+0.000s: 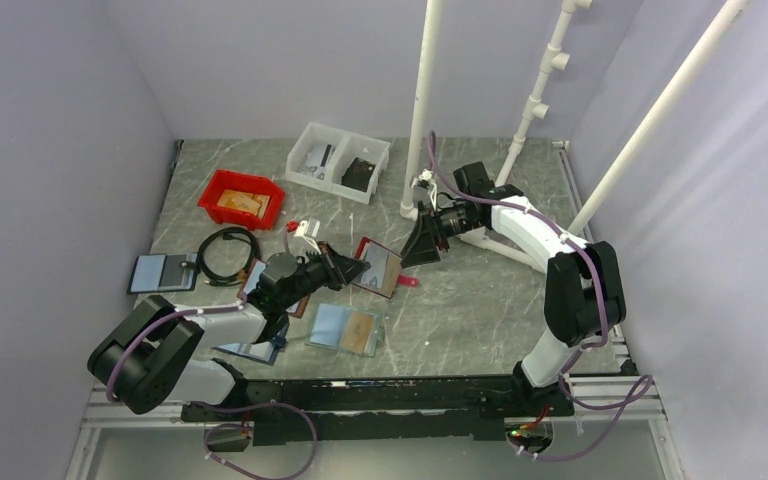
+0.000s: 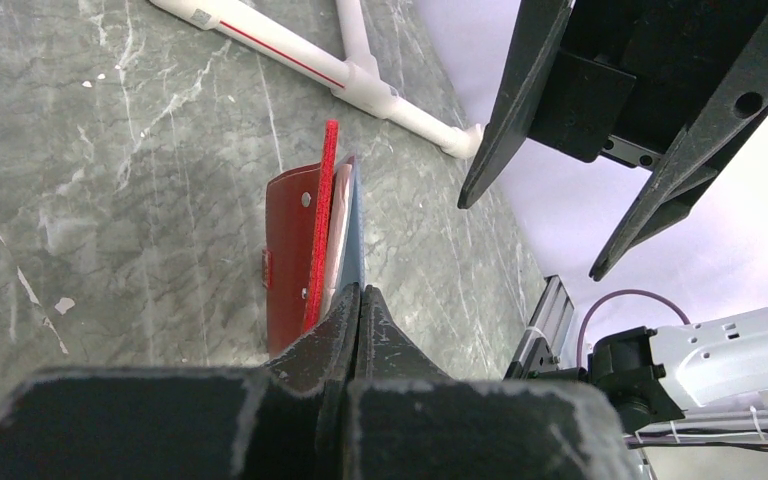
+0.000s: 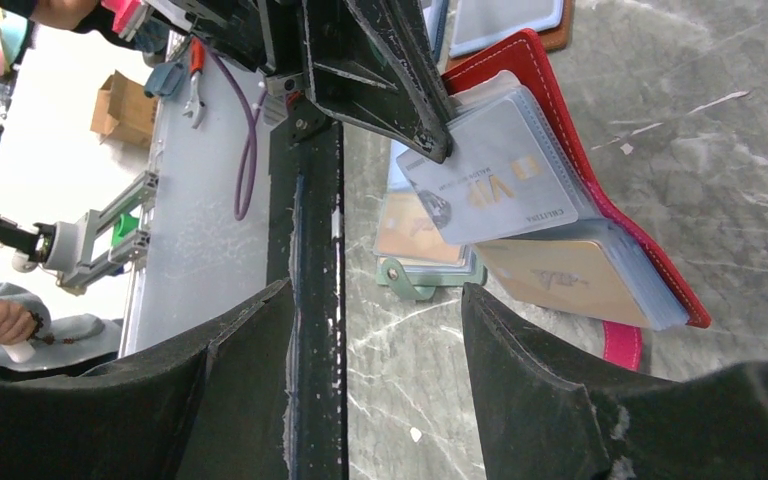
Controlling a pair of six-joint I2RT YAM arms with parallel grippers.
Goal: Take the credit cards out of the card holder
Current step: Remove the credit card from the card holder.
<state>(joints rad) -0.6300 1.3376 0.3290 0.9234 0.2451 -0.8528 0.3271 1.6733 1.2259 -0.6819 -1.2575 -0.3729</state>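
The red card holder [image 1: 382, 268] is held up open above mid-table, its pink tab [image 3: 622, 346] toward the right arm. In the left wrist view the card holder [image 2: 290, 250] is seen edge-on. My left gripper [image 1: 358, 266] is shut on the edge of a pale blue-grey credit card [image 3: 500, 190], which sticks out askew from the holder's clear sleeves. In the left wrist view the left gripper [image 2: 358, 292] has its fingertips pressed together on that thin edge. A tan-orange credit card [image 3: 570, 275] sits in the sleeve below. My right gripper [image 1: 422, 242] hovers open just right of the holder, and the right gripper [image 3: 375, 300] holds nothing.
A light teal holder [image 1: 345, 328] with an orange card lies near the left arm. A red bin [image 1: 243, 198], a white two-part tray [image 1: 338, 160] and a black cable coil [image 1: 225, 252] sit at the back left. White pipes [image 1: 420, 110] rise behind the right gripper.
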